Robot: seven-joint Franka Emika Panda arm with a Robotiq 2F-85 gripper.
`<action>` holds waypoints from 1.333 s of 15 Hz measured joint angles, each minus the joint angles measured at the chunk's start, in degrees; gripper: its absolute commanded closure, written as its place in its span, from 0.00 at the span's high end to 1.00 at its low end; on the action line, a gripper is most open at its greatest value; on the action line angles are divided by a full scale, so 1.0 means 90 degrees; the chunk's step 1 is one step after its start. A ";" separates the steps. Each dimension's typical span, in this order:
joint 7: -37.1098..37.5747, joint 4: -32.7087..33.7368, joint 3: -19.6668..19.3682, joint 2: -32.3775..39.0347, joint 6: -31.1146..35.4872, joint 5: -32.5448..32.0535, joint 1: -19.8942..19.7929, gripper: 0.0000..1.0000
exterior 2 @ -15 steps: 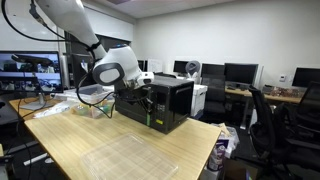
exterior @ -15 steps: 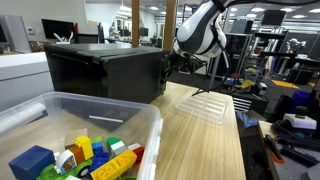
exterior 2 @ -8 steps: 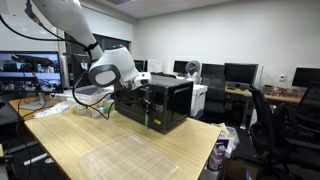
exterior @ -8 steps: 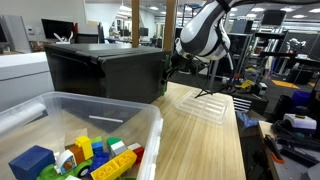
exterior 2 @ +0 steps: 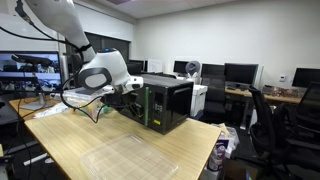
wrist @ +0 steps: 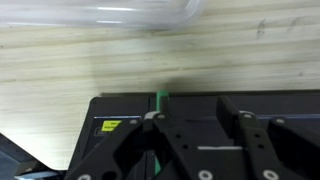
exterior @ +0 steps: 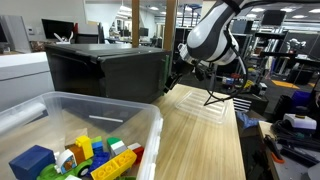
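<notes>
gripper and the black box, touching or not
Cannot tell. In the wrist view the gripper overlaps the black box; both exterior views show them close, with no plain gap or contact.

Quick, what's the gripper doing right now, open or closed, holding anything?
Gripper: open, nothing between the jaws, next to the black box.

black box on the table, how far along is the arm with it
Done: nothing that shows on the black box. In hand: the claw hangs at the box's side, jaws apart, gripping nothing, with a green tab just ahead of one finger. Left: probably any grip on the box or tab.
</notes>
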 measured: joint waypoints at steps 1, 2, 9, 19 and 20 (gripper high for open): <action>0.0000 -0.0084 0.0045 -0.0031 0.0000 0.0000 0.0000 0.92; 0.0000 -0.0135 0.0073 -0.0057 -0.0002 0.0000 0.0000 1.00; 0.0001 -0.0197 0.0123 -0.0108 -0.0011 -0.0002 0.0006 1.00; 0.0001 -0.0197 0.0123 -0.0108 -0.0011 -0.0002 0.0007 1.00; 0.0001 -0.0197 0.0122 -0.0108 -0.0011 -0.0002 0.0007 1.00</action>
